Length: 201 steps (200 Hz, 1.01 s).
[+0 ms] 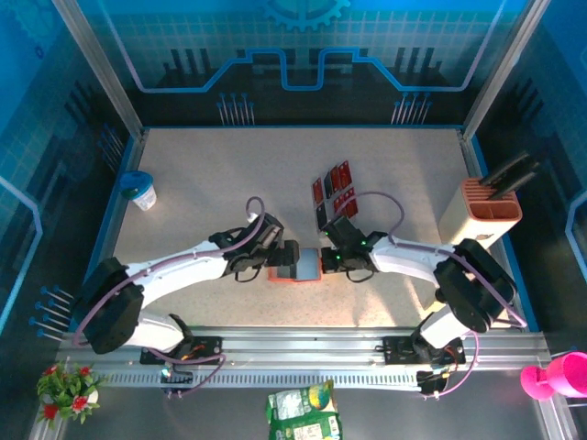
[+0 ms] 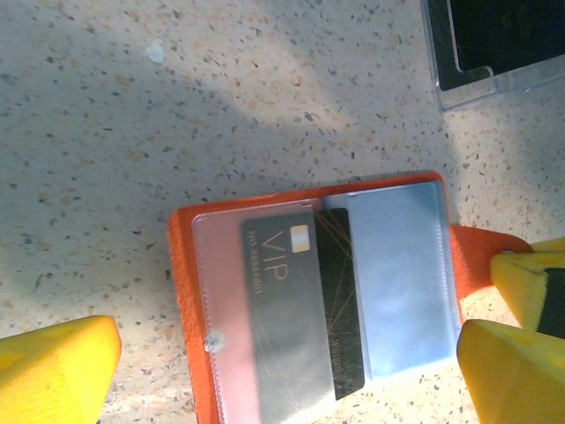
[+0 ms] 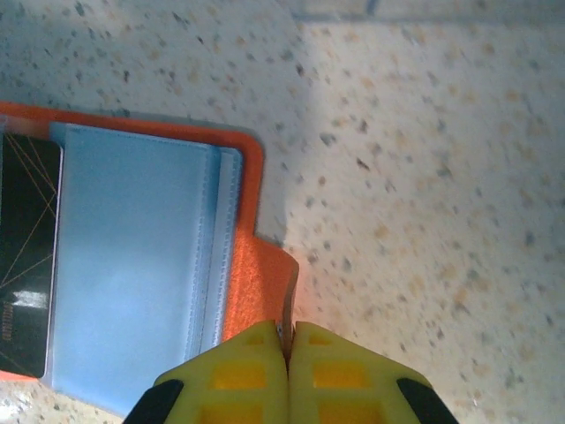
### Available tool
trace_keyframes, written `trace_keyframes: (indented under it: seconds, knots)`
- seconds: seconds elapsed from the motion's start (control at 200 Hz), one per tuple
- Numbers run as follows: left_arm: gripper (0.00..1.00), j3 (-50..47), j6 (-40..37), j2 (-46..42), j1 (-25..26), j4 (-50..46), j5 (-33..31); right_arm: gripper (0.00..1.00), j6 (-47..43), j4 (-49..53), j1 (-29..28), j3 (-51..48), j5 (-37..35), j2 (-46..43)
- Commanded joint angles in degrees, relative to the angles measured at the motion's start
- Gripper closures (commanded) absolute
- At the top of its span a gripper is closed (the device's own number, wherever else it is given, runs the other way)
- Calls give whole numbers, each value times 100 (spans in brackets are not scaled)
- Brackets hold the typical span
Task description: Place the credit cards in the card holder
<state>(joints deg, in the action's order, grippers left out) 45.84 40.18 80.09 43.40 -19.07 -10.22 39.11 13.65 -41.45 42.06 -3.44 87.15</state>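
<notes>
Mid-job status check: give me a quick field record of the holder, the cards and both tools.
card holder: open flat on the table, blue-grey inside up
cards in holder: grey VIP card overlapping a black card; fully seated or not, cannot tell
loose cards: red and black, grouped on the table beyond the holder
left tool: open, at the holder
right tool: shut on the holder's orange flap

Left tool spread wide; right tool pinched shut (arms angled inward).
</notes>
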Motion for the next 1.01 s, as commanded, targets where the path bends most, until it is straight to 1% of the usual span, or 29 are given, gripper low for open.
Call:
trace_keyframes:
  seconds: [0.0,0.11,0.385,0.6,1.001]
  knots:
    - [1,226,-61,201,109,-101,19,100,382,-299,50,-258,-16,-304]
    - [1,305,-123,320,177,-123,-126,100,439,-379,54,-366,1,-400]
    - [1,649,-487,877,346,-297,-441,100,422,-415,42,-400,28,-331]
    - [1,641,-606,1090,373,-378,-679,100,467,-494,28,-480,44,-330]
    - [1,551,-644,1297,386,-299,-737,100,518,-592,6,-533,94,-265]
